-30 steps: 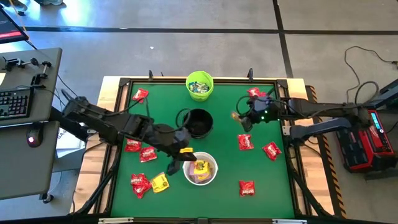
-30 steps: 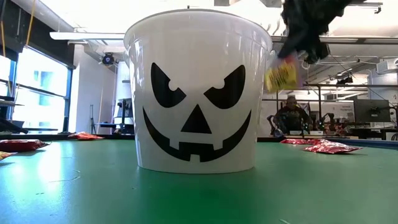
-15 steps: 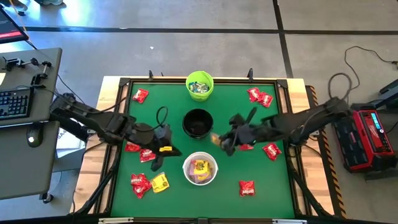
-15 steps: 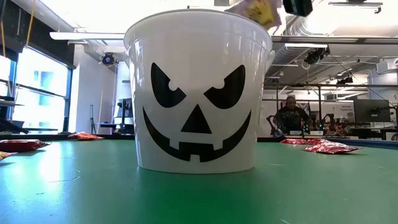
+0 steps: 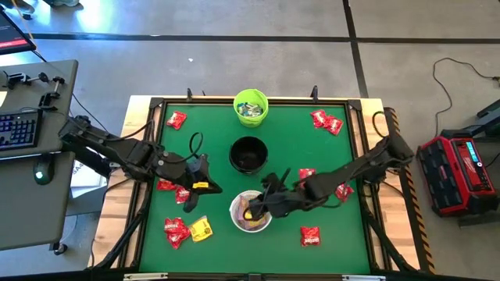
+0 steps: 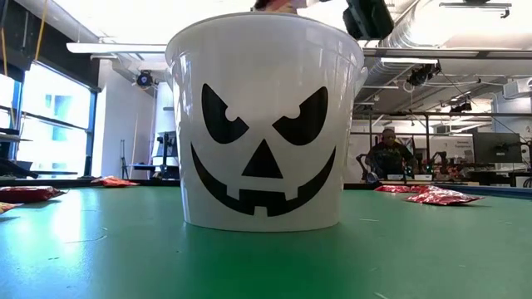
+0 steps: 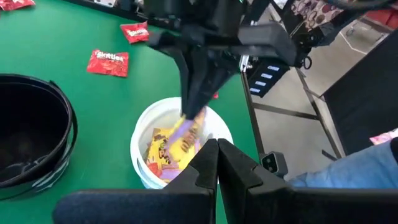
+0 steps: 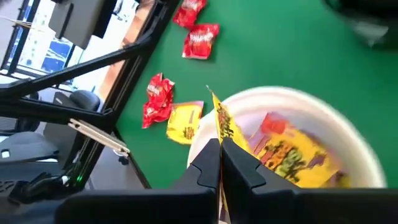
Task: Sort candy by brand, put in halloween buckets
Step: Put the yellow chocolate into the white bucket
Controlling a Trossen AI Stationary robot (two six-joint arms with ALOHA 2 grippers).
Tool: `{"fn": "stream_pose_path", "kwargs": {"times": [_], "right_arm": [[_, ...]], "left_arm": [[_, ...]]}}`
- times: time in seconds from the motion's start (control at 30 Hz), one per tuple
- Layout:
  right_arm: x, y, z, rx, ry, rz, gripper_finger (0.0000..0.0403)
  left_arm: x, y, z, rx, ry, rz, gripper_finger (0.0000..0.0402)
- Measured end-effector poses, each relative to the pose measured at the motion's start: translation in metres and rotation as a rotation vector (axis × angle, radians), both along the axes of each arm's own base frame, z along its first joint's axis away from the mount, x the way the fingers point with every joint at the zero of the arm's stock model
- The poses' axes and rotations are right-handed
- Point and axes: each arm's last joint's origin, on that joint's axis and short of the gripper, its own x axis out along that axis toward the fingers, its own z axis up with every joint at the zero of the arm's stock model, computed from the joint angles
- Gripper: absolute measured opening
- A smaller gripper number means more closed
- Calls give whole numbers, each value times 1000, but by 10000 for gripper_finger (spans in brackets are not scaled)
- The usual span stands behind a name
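Observation:
The white bucket with a jack-o'-lantern face stands near the table's near middle and has yellow packets inside. The black bucket stands behind it. The lime green bucket is at the far edge. My right gripper hangs over the white bucket's mouth, shut on a yellow candy packet. My left gripper is shut with nothing in it, just left of the white bucket and above the green mat. One yellow packet lies on the mat near it. My right gripper pinches the yellow packet between its two fingers by its upper end. The fingers come from above, slanting in from the table's right. The packet hangs below them, lifted clear, over the yellow packets in the white bucket.
Red packets lie scattered: at the far left, the far right, right of the white bucket, at the near right, and in a cluster at the near left. A person sits in the room beyond the table.
My right gripper has carried the yellow packet from the table's far right toward the near left, past the black bucket, and now hangs over the white bucket. My left gripper has drawn back from the white bucket toward the table's left.

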Motion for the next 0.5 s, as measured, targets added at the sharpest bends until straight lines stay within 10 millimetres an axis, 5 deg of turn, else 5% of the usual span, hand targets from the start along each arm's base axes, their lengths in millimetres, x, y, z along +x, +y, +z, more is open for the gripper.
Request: {"fn": "stream_pose_path", "kwargs": {"times": [0.5], "right_arm": [[15, 10, -38, 79, 100, -27, 0]], "left_arm": [[-5, -11, -1, 30, 1, -93, 0]]}}
